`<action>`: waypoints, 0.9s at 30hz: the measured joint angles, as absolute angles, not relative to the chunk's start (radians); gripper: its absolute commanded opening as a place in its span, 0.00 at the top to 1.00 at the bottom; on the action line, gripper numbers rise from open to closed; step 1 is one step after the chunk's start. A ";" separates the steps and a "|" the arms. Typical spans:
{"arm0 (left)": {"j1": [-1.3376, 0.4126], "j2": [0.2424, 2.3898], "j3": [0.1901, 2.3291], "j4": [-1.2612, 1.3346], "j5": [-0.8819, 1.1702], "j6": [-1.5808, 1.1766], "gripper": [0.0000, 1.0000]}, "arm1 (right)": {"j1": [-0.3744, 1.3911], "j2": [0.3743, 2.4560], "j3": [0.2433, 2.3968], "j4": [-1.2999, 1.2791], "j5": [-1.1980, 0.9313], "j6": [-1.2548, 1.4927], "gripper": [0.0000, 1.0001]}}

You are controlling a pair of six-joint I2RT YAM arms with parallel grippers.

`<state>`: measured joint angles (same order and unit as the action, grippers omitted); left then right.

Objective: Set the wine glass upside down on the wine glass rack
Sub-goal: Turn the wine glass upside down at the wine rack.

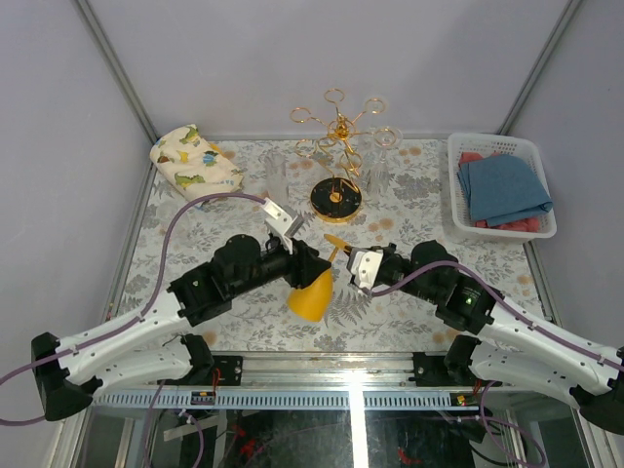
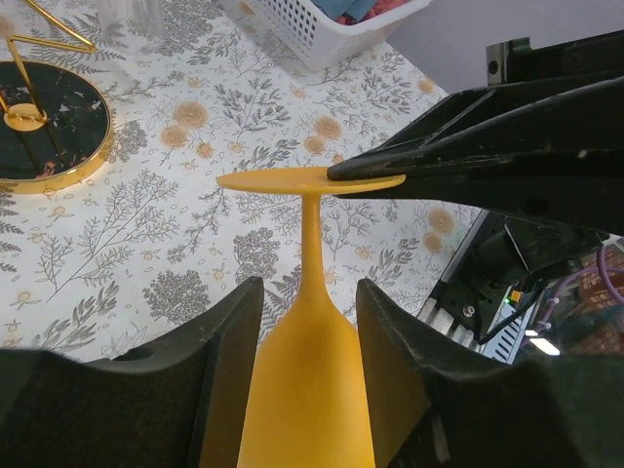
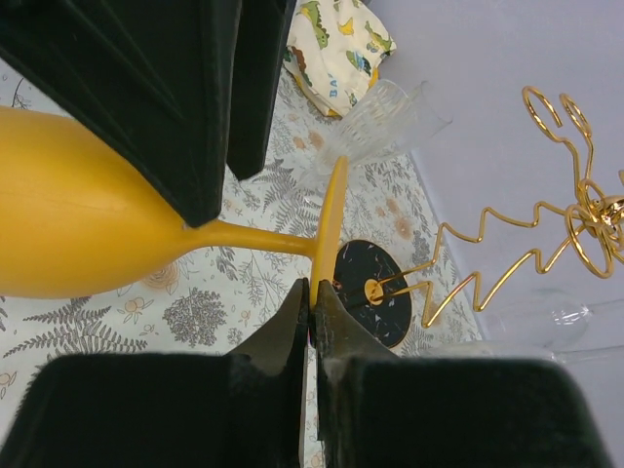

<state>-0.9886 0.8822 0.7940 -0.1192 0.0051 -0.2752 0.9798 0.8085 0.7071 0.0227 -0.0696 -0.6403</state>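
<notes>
Two black arms meet over the floral table (image 1: 390, 317) in the overhead view, the left gripper (image 1: 308, 276) closing around the bowl of the yellow wine glass (image 1: 312, 300) held on its side while the right gripper (image 1: 344, 252) pinches its foot, near the gold wine glass rack (image 1: 336, 132) at the far edge. From the left wrist, its fingers (image 2: 224, 370) sit narrowly either side of the bowl, stem pointing away. From the right wrist, fingers (image 3: 292, 322) are closed tight on the foot's rim, the rack's black base beyond.
</notes>
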 measured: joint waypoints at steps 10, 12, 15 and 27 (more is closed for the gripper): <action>-0.989 0.955 0.789 -0.036 0.017 -0.336 0.80 | 0.980 0.798 0.707 0.058 -0.079 -0.628 1.00; -0.989 0.961 0.788 -0.029 0.019 -0.343 0.80 | 0.980 0.789 0.707 0.059 -0.084 -0.626 1.00; -0.989 0.971 0.788 -0.008 0.026 -0.348 0.81 | 0.980 0.781 0.707 0.058 -0.091 -0.617 1.00; -0.989 0.987 0.788 0.016 0.041 -0.365 1.00 | 0.979 0.767 0.701 0.051 -0.086 -0.581 0.98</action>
